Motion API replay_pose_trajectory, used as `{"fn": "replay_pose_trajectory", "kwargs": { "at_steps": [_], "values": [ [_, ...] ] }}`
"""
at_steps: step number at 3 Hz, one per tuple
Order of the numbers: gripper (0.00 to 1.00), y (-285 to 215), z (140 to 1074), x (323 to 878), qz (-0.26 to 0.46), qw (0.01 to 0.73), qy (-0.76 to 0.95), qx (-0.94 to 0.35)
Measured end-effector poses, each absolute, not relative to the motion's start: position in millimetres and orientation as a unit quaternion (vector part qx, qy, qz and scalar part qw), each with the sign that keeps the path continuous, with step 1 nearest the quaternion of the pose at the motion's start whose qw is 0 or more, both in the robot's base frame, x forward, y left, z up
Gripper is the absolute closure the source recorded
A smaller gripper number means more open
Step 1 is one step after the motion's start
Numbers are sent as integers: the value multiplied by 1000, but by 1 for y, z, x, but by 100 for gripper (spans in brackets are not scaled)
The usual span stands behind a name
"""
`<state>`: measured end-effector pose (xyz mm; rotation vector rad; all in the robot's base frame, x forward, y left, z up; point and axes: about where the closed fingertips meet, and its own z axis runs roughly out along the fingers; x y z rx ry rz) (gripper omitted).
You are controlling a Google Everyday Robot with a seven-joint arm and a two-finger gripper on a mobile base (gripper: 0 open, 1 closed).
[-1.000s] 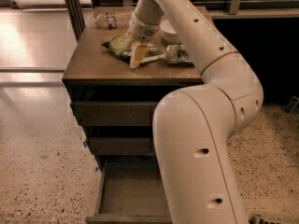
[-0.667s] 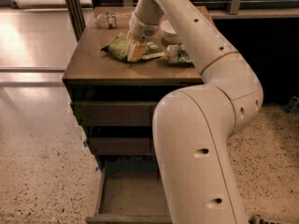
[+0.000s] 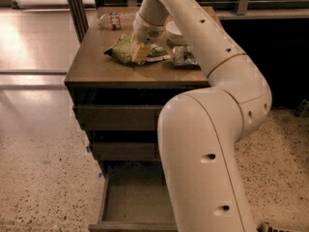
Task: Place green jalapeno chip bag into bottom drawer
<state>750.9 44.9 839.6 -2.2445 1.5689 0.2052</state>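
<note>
The green jalapeno chip bag (image 3: 120, 49) lies flat on the brown cabinet top (image 3: 91, 66), near its middle. My gripper (image 3: 139, 53) reaches down from the white arm and sits right on the bag's middle, its pale fingers (image 3: 141, 52) against the foil. The bottom drawer (image 3: 135, 199) is pulled open below, its brown floor bare; my arm's lower link hides its right part.
A greenish-white can (image 3: 182, 56) lies on its side right of the bag. A white bowl (image 3: 175, 32) stands behind it. A clear bottle (image 3: 113, 21) lies at the back left. Two shut drawers (image 3: 116, 117) sit above the open one. Speckled floor lies to the left.
My gripper has closed on the bag's middle. The bag itself has bunched up a little.
</note>
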Motion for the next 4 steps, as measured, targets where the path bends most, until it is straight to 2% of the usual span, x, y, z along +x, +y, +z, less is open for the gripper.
{"fn": "replay_pose_trajectory", "kwargs": {
  "at_steps": [1,2,4],
  "values": [
    [100,48,840,754,71,202,559,-801],
    [100,52,890,729,61,204,546,-810],
    [100,68,993,650,42,232,533,-812]
  ]
}}
